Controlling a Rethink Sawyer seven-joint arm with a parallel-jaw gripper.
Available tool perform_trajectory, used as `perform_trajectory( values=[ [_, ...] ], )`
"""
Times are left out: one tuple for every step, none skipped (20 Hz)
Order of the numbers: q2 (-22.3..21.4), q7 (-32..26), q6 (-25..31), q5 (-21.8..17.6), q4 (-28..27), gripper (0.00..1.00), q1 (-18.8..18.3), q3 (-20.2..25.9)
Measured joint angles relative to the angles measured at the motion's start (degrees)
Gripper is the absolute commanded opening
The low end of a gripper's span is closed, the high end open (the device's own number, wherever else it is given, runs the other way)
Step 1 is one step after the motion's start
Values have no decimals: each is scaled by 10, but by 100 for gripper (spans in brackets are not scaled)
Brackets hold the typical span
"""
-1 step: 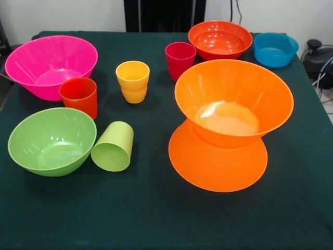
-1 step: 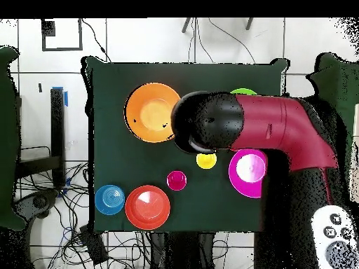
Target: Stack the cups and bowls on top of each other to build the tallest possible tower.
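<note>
Orange bowls (image 1: 234, 104) form our tower so far, one upright on an inverted one (image 1: 218, 164), right of the lime green cup (image 1: 113, 147) lying on the worktop (image 1: 156, 219). We cannot tell the end effector's state; the arm hides it.

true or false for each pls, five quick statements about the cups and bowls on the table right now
1. The lime green plastic cup lies on its side. True.
2. Two large flared orange bowls form an hourglass pile. True.
3. The large flared pink bowl sits on top of that pile. False: it stands on the table, apart.
4. The small blue bowl holds the yellow-orange cup. False: the bowl is empty; the cup stands alone.
5. The round red-orange bowl stands upright. True.
</note>
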Motion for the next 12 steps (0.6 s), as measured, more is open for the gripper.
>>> perform_trajectory(
  values=[
    [0, -7, 2, 0, 0, 100, -2, 3],
    [0, -9, 2, 0, 0, 100, -3, 4],
    [0, -10, 2, 0, 0, 100, -3, 5],
    [0, -10, 2, 0, 0, 100, -3, 7],
    [0, -10, 2, 0, 0, 100, -3, 8],
    [0, -10, 2, 1, 0, 100, -3, 9],
    [0, -10, 2, 1, 0, 100, -3, 9],
    [1, -10, 2, 2, 0, 100, -3, 10],
    [1, -10, 2, 2, 0, 100, -3, 10],
    [3, -10, 2, 2, 0, 100, -3, 10],
    [5, -10, 2, 2, 0, 100, -3, 10],
    [6, -10, 2, 2, 0, 100, -3, 10]
  ],
)
